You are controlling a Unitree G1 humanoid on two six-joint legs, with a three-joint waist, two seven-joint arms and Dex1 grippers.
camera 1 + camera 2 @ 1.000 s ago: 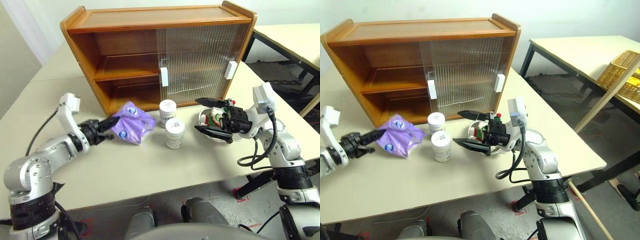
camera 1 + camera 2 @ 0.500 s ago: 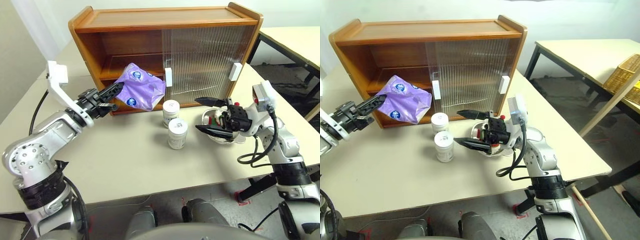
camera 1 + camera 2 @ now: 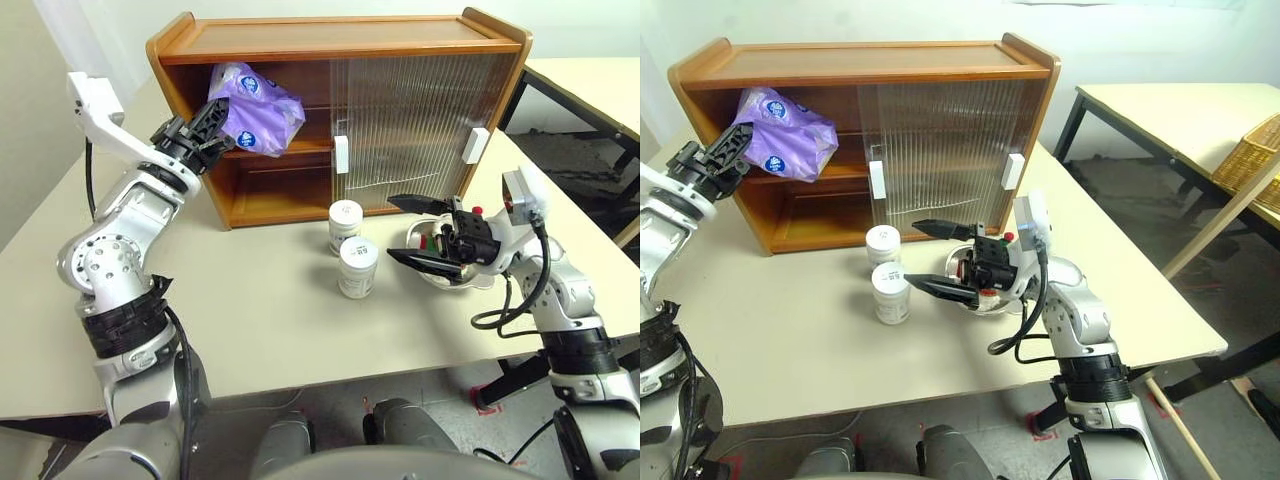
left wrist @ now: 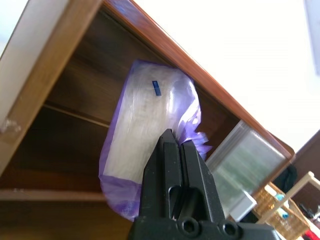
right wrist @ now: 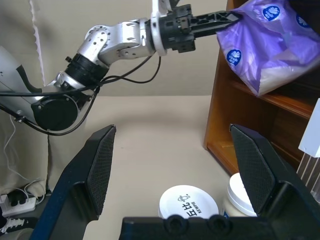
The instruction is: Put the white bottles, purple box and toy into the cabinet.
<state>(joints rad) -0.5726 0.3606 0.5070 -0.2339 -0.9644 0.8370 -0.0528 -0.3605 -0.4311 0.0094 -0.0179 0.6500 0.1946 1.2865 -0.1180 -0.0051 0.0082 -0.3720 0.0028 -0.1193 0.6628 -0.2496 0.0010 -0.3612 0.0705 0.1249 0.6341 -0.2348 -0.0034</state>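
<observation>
Cabinet (image 3: 340,45): stands along the table's (image 3: 250,330) far edge; both ribbed sliding doors cover its right half, so the left half is open on both shelves.
Purple box (image 3: 255,105): lifted at the open left side, level with the upper shelf, its far end inside the opening, just under the cabinet top.
Left gripper (image 3: 205,125): fingers clenched on the near edge of the purple box's wrap.
Lower shelf: its open left part is bare wood.
White bottles (image 3: 345,222) (image 3: 358,266): upright on the table just in front of the left door, one behind the other, near each other.
Right gripper (image 3: 415,232): fingers spread wide, grasping nothing, pointing toward the bottles.
Toy (image 3: 440,240): on the table near the right edge, partly hidden behind the right gripper.
Left wrist view: shows the pinched wrap and the box's pale underside.
Right wrist view: shows the printed bottle caps (image 5: 189,201) below.
Open room: bare table at the front and left.
</observation>
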